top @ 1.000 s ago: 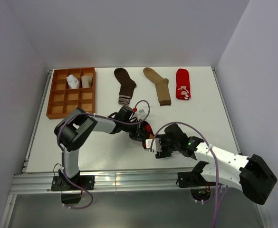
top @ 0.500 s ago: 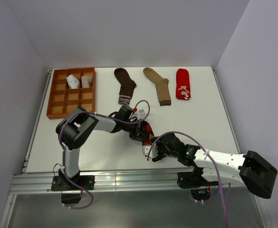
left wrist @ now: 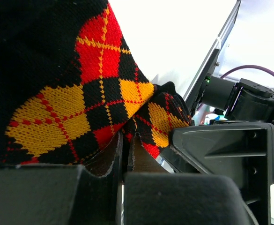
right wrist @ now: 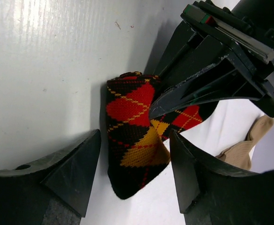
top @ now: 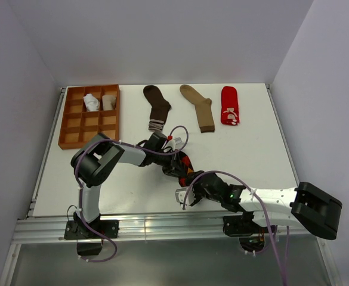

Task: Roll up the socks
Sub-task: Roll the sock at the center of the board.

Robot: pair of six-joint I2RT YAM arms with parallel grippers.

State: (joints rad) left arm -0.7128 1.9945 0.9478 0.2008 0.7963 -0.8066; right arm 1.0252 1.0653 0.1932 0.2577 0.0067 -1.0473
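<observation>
The right tool point(top: 182, 195) had moved left, fingers spread, the argyle sock point(right wrist: 132, 136) lying just ahead of it at mid-table. The left tool point(left wrist: 124, 157) pinched that sock.

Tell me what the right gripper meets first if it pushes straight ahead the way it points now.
The right gripper would first meet the black-orange argyle sock, just ahead of its open fingers. The left gripper, shut on that sock, is close behind; depth is unclear.
</observation>
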